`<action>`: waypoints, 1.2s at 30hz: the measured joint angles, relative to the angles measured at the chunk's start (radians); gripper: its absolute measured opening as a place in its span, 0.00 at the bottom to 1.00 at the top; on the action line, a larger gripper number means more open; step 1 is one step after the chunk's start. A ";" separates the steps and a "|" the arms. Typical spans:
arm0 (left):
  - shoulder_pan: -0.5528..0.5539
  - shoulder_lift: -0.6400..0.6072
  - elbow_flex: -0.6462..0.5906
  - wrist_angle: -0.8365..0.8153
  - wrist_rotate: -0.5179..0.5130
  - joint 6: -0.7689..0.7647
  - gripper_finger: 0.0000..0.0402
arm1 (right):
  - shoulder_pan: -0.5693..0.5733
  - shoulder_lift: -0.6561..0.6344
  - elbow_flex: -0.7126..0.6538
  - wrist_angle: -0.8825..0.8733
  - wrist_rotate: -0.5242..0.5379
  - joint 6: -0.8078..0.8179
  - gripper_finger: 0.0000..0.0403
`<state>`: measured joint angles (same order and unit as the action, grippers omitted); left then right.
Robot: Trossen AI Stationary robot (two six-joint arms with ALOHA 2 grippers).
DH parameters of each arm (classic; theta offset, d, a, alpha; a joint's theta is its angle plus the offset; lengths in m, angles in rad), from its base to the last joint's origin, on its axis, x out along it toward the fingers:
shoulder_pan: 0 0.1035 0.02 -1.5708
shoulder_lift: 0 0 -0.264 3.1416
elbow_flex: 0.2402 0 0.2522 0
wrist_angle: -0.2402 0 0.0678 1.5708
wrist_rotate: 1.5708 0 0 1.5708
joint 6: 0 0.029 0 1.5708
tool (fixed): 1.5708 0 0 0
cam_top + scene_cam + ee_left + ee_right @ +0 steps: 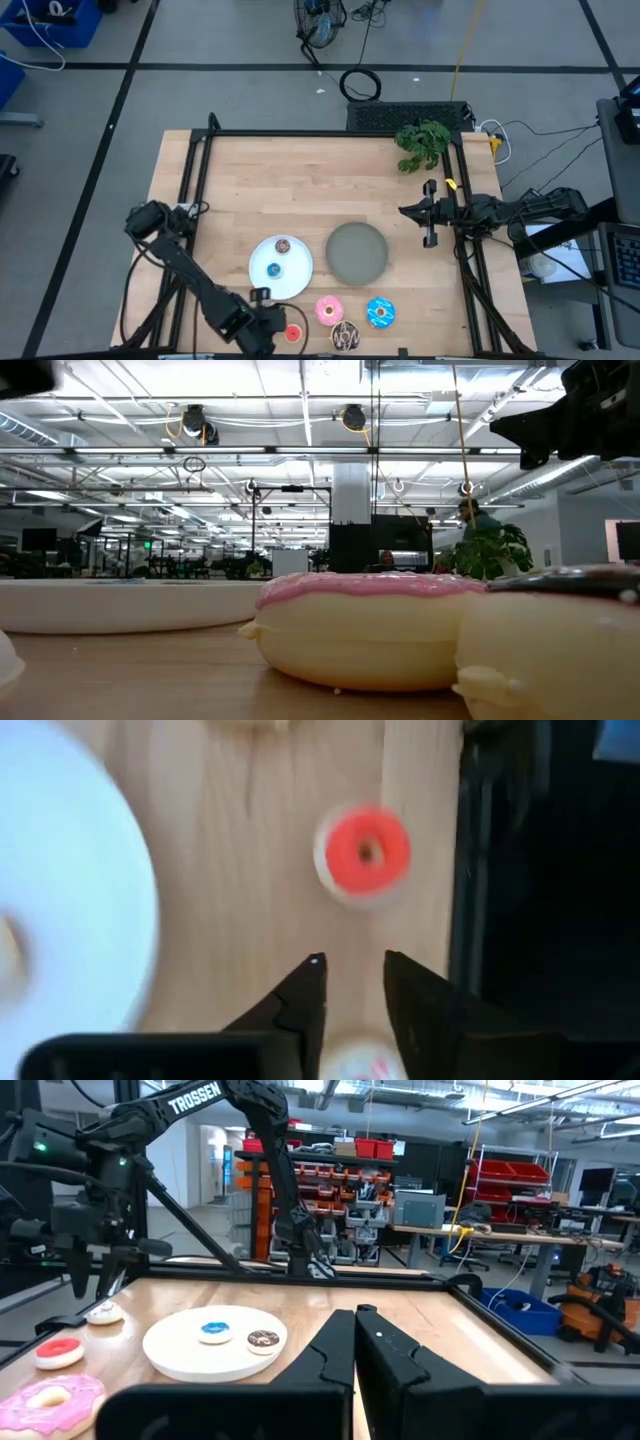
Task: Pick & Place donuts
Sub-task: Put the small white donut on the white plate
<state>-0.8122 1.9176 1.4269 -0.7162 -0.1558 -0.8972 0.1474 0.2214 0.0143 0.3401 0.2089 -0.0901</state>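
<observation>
The left gripper [350, 965] hangs low over the near edge of the table, its two dark fingers parted by only a narrow gap and holding nothing. Straight ahead of the fingertips, a short way off along their line, lies the small red donut [364, 853], flat on the wood and close to the table's edge. Under the gripper a whitish-pink donut [358, 1060] peeks out. To one side sits the white plate [262, 270], carrying a tiny blue donut [274, 268] and a tiny brown donut [283, 245]. Further along the near edge rest the pink donut [329, 310], the chocolate donut [346, 337] and the blue sprinkled donut [380, 312], with a grey plate [357, 251] behind them. The right gripper [355, 1320], fingers pressed together, waits at the far right side, so the left arm is much nearer the red donut.
</observation>
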 joint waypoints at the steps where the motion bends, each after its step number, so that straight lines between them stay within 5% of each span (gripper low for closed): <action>1: -0.014 0.000 0.000 -0.010 0.012 -0.034 0.30 | 0.000 0.000 0.000 0.000 0.000 -0.002 0.00; 12: -0.147 -0.001 -0.036 -0.059 -0.105 -0.237 0.39 | 0.000 0.000 0.000 0.049 0.000 -0.071 0.00; 20: -0.130 0.000 -0.114 -0.047 -0.009 -0.302 0.39 | 0.000 0.000 0.000 0.053 0.002 -0.118 0.00; 36: -0.132 0.006 -0.114 -0.049 -0.003 -0.309 0.43 | 0.000 0.000 0.000 0.052 0.003 -0.125 0.00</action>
<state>-0.9447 1.9240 1.3125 -0.7647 -0.1585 -1.2064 0.1474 0.2214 0.0140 0.3923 0.2115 -0.2146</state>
